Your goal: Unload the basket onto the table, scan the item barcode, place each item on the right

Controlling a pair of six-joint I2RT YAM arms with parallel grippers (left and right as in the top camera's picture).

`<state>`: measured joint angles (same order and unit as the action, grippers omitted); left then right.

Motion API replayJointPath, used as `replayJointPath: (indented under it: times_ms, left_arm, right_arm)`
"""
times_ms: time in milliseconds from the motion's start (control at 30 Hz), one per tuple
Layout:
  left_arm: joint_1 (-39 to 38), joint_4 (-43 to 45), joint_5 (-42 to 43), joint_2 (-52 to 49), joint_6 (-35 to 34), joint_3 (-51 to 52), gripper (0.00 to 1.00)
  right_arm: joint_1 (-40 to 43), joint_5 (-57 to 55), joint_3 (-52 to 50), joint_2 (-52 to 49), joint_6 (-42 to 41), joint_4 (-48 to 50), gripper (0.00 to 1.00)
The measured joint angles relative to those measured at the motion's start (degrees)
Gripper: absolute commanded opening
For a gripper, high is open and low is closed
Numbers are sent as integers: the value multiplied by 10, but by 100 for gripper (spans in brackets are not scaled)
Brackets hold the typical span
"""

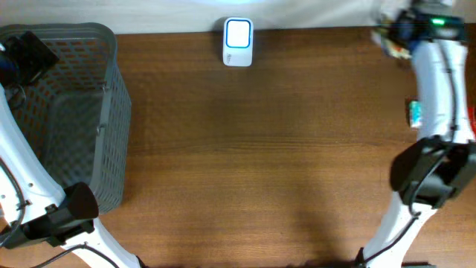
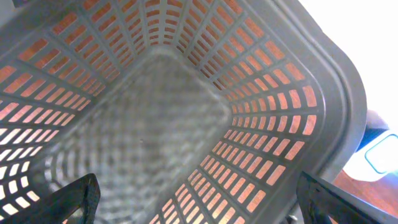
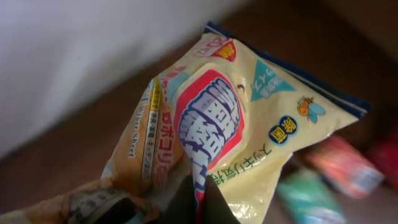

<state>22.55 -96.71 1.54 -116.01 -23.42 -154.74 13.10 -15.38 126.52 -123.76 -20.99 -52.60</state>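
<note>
Crumpled yellow packet (image 3: 249,124), pink-and-blue Japanese label, dark blue edge, pinched in closed jaws of right gripper (image 3: 196,202), far right of white scanner (image 1: 238,42). Wide jaws on left gripper (image 2: 202,202), over grey basket (image 2: 323,93), left of scanner.

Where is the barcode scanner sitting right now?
In the overhead view the white scanner stands at the table's far edge, near the middle, to the right of the grey basket.

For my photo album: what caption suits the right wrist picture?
Right fingers shut on a yellow packet with Japanese print, other packets blurred behind.
</note>
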Motion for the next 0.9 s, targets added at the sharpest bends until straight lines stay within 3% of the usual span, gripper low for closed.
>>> replayJointPath:
  times_ms: [133,167,200,233,267,500,700,900]
  left_arm:
    - [0,0,0,0,0,0,99]
    - [0,0,0,0,0,0,99]
    - [0,0,0,0,0,0,99]
    - [0,0,0,0,0,0,99]
    - [0,0,0,0,0,0,99]
    - [0,0,0,0,0,0,99]
    - [0,0,0,0,0,0,99]
    - [0,0,0,0,0,0,99]
  right_arm:
    - [98,5,0,-24,-2,-28,8]
    - [114,9,0,-29,-2,-29,47]
    - [131,12,0,-37,-2,-30,71]
    - [143,13,0,-45,-2,-31,85]
    - [156,13,0,-55,-2,-38,91]
    - [163,25,-1,-13,-1,-90,99]
    - [157,155,4,207,-1,-332,99]
    - [41,167,0,237,-1,-403,99]
